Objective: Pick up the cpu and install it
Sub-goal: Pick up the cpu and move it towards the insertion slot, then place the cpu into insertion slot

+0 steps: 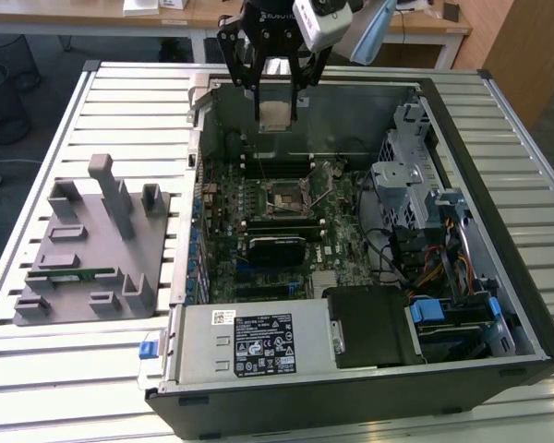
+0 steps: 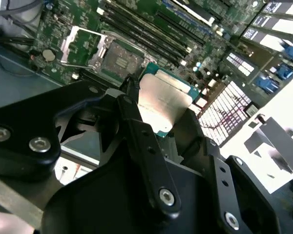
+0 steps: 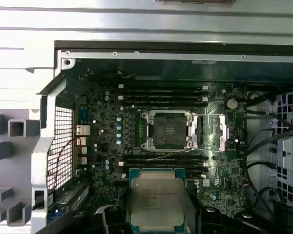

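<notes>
Over the open computer case (image 1: 351, 97): my gripper (image 1: 277, 113) hangs near the rear wall, above the board.
Gripper: clamped on the cpu (image 3: 156, 202) by two opposite edges, with its metal top towards my first wrist camera.
Cpu: in the air, apart from the motherboard (image 3: 102, 131) and off to one side of the socket.
Socket (image 3: 166, 129): uncovered, its load plate (image 3: 210, 131) swung open just beside it; a thin lever wire lies across the memory slots (image 3: 185, 161) between socket and cpu.
Around: black ribbed block (image 1: 277, 247) near the socket; power supply (image 1: 249, 343) at the near end; drive bays (image 1: 425, 231) with cables on the exterior view's right.
Table (image 1: 37, 369): grey tray (image 1: 120, 221) beside the case, on the exterior view's left, holding a green memory stick (image 1: 74, 274).
</notes>
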`<state>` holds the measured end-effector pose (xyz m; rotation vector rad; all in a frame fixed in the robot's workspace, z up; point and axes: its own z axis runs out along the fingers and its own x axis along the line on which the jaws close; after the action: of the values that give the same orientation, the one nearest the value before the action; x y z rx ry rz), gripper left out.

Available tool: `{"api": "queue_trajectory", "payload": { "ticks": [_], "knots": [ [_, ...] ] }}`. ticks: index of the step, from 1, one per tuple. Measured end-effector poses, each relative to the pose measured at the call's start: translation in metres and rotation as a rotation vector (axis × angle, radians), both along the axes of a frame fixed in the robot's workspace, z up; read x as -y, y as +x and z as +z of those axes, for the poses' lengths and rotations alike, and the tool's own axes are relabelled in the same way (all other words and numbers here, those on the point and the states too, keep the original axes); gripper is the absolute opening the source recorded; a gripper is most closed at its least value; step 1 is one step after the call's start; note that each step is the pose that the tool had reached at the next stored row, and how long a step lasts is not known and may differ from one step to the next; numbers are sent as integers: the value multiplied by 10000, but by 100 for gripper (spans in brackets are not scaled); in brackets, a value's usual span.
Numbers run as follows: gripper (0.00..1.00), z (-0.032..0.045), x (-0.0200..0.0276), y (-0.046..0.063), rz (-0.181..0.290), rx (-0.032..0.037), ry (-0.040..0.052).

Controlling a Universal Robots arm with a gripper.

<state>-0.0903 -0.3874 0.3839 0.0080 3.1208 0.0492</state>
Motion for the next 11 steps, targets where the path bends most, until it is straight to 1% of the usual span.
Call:
{"api": "queue_trajectory", "payload": {
  "ticks": [5,11],
  "knots": [
    [53,-7,-3,116,1,1,1],
    [53,-10,-3,177,-2,-1,-1]
  ]
}}
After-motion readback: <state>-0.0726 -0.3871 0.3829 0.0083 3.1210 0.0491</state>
